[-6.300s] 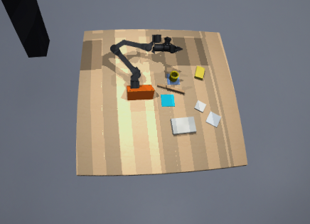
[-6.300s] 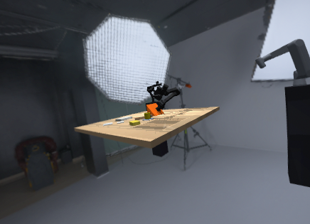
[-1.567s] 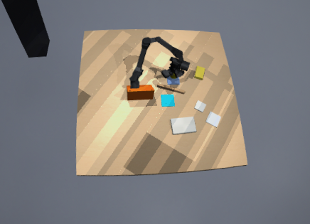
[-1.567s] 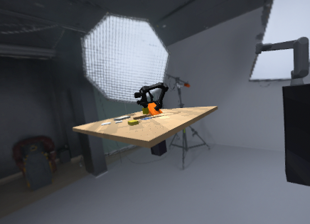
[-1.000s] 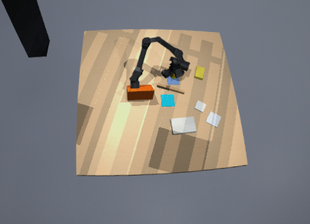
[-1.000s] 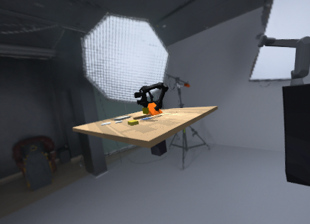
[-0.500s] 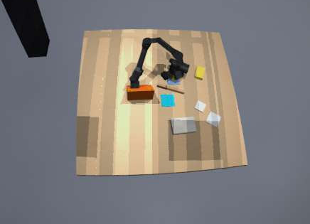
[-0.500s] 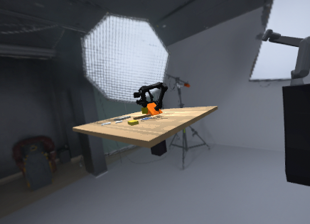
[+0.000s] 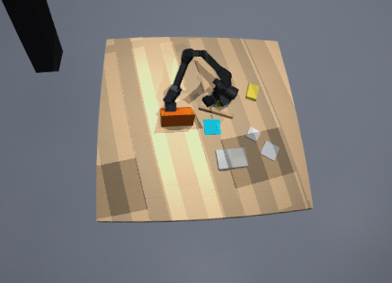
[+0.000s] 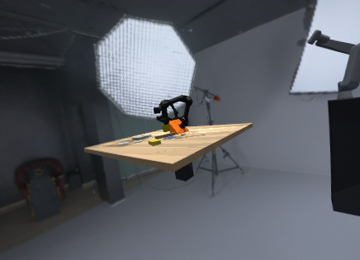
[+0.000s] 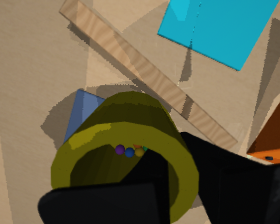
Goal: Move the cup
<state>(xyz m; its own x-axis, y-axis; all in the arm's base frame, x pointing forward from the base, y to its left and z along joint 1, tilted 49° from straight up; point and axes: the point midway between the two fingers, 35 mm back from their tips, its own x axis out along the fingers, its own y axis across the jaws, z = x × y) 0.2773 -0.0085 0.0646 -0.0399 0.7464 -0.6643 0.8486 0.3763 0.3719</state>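
Observation:
My gripper (image 11: 171, 139) (image 9: 216, 100) (image 10: 164, 122) is shut on the wall of an olive-yellow cup (image 11: 128, 122) (image 9: 218, 104) (image 10: 165, 128) and holds it off the table. Several small coloured marbles (image 11: 129, 150) lie inside the cup. Below the cup, partly hidden by it, is a pale blue pad (image 11: 82, 108). A bright cyan pad (image 11: 226, 25) (image 9: 211, 127) lies further on. A flat wooden strip (image 11: 146, 70) (image 9: 217, 112) lies on the table between the two pads.
The arm's orange base block (image 9: 177, 117) (image 11: 271, 135) (image 10: 178, 125) stands left of the cyan pad. A yellow block (image 9: 253, 92) (image 10: 154, 142), a grey slab (image 9: 231, 158) and two small white pieces (image 9: 253, 133) (image 9: 270, 150) lie on the wooden table (image 9: 135, 181).

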